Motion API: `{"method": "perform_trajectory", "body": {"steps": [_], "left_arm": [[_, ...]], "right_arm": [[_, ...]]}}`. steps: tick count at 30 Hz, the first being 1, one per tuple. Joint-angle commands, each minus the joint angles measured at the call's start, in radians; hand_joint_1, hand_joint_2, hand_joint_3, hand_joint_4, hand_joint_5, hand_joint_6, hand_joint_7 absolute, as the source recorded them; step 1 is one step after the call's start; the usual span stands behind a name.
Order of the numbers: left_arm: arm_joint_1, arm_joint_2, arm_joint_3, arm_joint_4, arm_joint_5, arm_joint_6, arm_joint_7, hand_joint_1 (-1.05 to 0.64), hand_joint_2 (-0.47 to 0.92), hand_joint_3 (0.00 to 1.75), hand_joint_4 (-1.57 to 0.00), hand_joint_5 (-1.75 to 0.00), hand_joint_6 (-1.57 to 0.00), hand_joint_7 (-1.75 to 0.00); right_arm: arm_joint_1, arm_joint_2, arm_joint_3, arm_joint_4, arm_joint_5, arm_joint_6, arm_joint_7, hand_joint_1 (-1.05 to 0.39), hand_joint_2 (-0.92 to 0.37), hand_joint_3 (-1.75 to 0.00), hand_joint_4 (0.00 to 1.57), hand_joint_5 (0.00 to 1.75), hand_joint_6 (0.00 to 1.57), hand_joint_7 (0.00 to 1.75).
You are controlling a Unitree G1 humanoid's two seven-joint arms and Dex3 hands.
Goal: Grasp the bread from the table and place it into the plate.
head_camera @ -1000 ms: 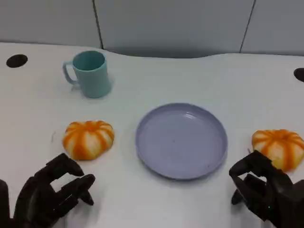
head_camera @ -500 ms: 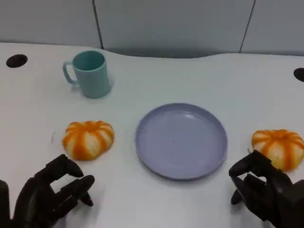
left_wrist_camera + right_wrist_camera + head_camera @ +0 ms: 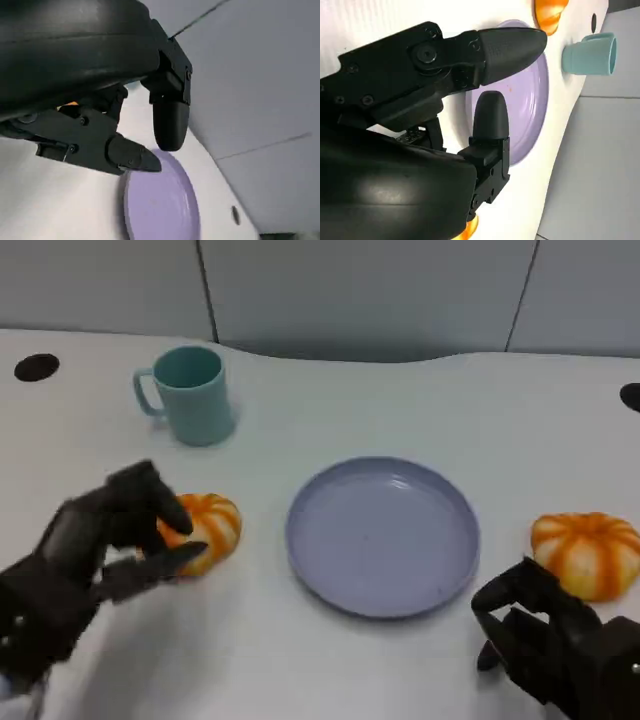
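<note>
With the left hand [image 3: 105, 540] barely open over the bread [image 3: 205, 528], which lies on the counter [image 3: 330, 405] left of the plate [image 3: 382, 535], an off-centre closing could nudge the loaf away; the right hand [image 3: 545, 640] idles empty.

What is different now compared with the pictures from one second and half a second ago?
The left hand has moved forward from the near edge of the table to the left bread; its fingers are barely open above the bun, and it holds nothing. The bread lies where it was. The right hand, the right bread, the plate and the cup are unchanged.
</note>
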Motion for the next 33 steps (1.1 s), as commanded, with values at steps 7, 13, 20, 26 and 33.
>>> {"method": "perform_trajectory", "body": {"steps": [7, 13, 20, 26, 33], "left_arm": [[-0.140, 0.245, -0.177, -0.117, 0.619, 0.024, 0.136, -0.51, 0.87, 0.01, -0.49, -1.41, -0.50, -1.11], [-0.229, 0.330, -0.289, -0.106, 0.724, 0.144, -0.077, -0.77, 0.90, 0.00, -0.07, -0.17, -0.26, -0.02], [-0.310, 0.321, -0.360, 0.016, 0.682, 0.185, -0.178, -0.86, 0.91, 0.01, 0.00, -0.01, -0.14, 0.00], [-0.412, 0.268, -0.438, 0.229, 0.675, 0.213, -0.173, -0.92, 0.92, 0.02, 0.00, 0.00, -0.07, 0.00], [-0.598, 0.133, -0.544, 0.688, 0.695, 0.244, -0.047, -0.92, 0.91, 0.01, 0.00, 0.00, -0.05, -0.01]], "right_arm": [[-0.014, -0.011, -0.001, 0.018, -0.007, -0.025, -0.006, -0.29, -0.92, -0.32, 0.58, 1.75, 0.38, 1.75], [-0.013, -0.007, -0.001, 0.020, -0.004, -0.026, -0.008, -0.29, -0.92, -0.31, 0.59, 1.75, 0.38, 1.75], [-0.004, -0.009, 0.002, 0.013, -0.002, -0.035, -0.004, -0.29, -0.92, -0.32, 0.59, 1.75, 0.38, 1.75], [0.002, -0.009, 0.003, 0.006, 0.000, -0.032, -0.002, -0.29, -0.92, -0.31, 0.60, 1.75, 0.39, 1.75], [0.007, -0.010, 0.004, -0.004, -0.009, -0.020, -0.013, -0.30, -0.92, -0.31, 0.58, 1.75, 0.38, 1.75]]}}
